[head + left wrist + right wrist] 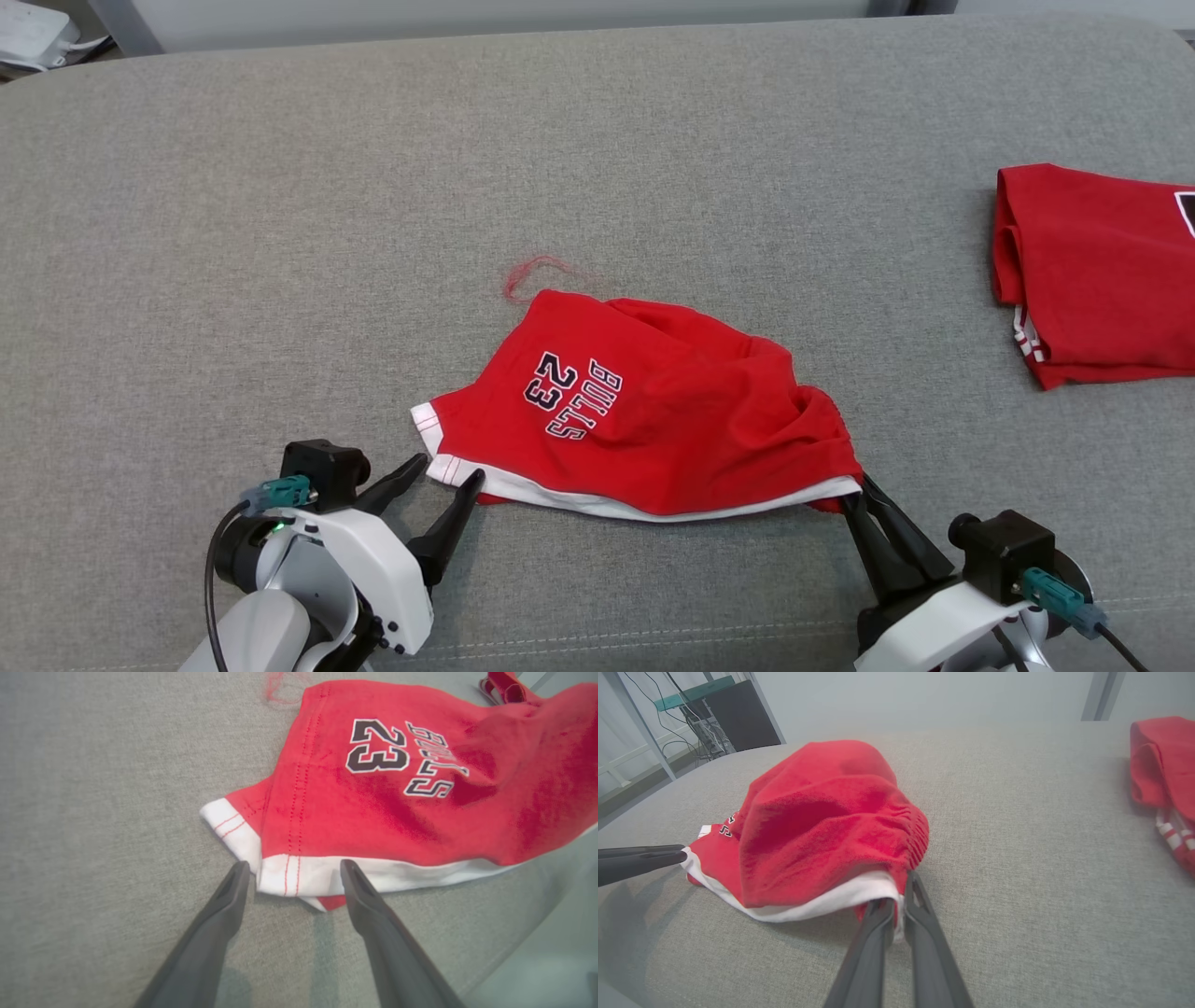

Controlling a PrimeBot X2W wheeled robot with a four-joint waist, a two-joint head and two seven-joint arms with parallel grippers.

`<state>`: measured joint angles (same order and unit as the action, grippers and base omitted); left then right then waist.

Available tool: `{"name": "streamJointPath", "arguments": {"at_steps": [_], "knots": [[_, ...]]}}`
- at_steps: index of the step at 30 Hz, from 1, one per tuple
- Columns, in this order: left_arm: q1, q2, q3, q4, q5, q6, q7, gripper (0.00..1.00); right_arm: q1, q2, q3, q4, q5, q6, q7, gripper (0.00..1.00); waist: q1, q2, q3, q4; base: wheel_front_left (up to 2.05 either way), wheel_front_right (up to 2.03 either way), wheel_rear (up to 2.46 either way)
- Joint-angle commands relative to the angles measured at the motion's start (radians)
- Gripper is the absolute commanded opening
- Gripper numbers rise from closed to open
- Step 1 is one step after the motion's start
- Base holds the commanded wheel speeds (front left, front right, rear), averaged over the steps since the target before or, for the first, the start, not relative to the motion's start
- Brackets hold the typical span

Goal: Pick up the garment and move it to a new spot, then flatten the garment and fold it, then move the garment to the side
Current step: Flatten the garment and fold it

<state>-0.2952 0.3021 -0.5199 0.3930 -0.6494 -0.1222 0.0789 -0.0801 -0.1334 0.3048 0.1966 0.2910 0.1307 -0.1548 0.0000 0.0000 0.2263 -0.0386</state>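
The garment [644, 411] is a pair of red shorts with a white hem and "BULLS 23" print, lying rumpled on the grey cushion. My left gripper [446, 476] stands open at its left white corner, one finger on each side of the hem [294, 877]. At the right end my right gripper [854, 490] is shut on the garment's white edge [873, 891]. In the right wrist view the red cloth [822, 821] bulges up just ahead of the fingers [920, 914], and the left gripper's fingers [640, 858] enter from the left.
A second red garment [1092, 271] lies folded at the right edge of the cushion [280, 233]. A loose red thread [532, 273] lies just behind the shorts. Beyond the cushion's far left corner stand a metal frame and cables [696, 714].
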Motion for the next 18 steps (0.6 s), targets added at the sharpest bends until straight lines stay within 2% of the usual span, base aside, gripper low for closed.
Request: {"name": "streamJointPath", "arguments": {"at_steps": [1, 2, 3, 4, 5, 6, 7, 14, 18], "knots": [[-0.055, 0.024, 0.029, -0.004, -0.014, -0.006, -0.015, 1.00, -0.023, -0.009, 0.023, -0.018, -0.001, 0.000, -0.018, 0.00, 0.0000, 0.0000, 0.002, -0.001, 0.00, 0.00, 0.00], [-0.060, 0.024, 0.025, 0.008, -0.019, -0.006, -0.018, 1.00, -0.025, -0.008, 0.023, -0.016, -0.001, 0.000, -0.019, 0.00, 0.0000, 0.0000, 0.003, -0.002, 0.00, 0.00, 0.00], [-0.065, 0.024, 0.022, 0.019, -0.024, -0.007, -0.025, 0.83, -0.026, -0.008, 0.023, -0.014, -0.001, 0.000, -0.020, 0.00, 0.0000, 0.0000, 0.004, -0.003, 0.00, 0.00, 0.00], [-0.070, 0.023, 0.019, 0.030, -0.030, -0.007, -0.031, 0.48, -0.027, -0.008, 0.023, -0.013, -0.001, 0.000, -0.022, 0.00, 0.0000, 0.0000, 0.004, -0.003, 0.00, 0.00, 0.00], [-0.075, 0.024, 0.012, 0.040, -0.034, -0.007, -0.033, 0.30, -0.028, -0.008, 0.023, -0.012, 0.000, 0.000, -0.023, 0.00, 0.0000, 0.0000, 0.004, -0.003, 0.00, 0.00, 0.00], [-0.079, 0.023, 0.007, 0.049, -0.040, -0.007, -0.035, 0.04, -0.029, -0.009, 0.024, -0.011, 0.000, 0.000, -0.024, 0.00, 0.0000, 0.0000, 0.004, -0.004, 0.00, 0.00, 0.00], [-0.082, 0.023, 0.003, 0.055, -0.046, -0.008, -0.041, 0.00, -0.030, -0.009, 0.024, -0.011, 0.000, 0.000, -0.026, 0.00, 0.0000, 0.0000, 0.004, -0.004, 0.00, 0.00, 0.00], [-0.091, 0.044, -0.057, 0.048, -0.091, -0.008, -0.063, 0.00, -0.027, -0.009, 0.010, -0.004, 0.001, 0.000, -0.030, 0.00, 0.0000, 0.0000, 0.004, 0.000, 0.00, 0.00, 0.00], [-0.048, 0.069, -0.046, -0.017, -0.115, -0.005, -0.074, 0.00, 0.003, -0.026, -0.013, -0.021, -0.004, 0.000, -0.010, 0.00, 0.0000, 0.0000, 0.007, -0.001, 0.00, 0.00, 0.00]]}}
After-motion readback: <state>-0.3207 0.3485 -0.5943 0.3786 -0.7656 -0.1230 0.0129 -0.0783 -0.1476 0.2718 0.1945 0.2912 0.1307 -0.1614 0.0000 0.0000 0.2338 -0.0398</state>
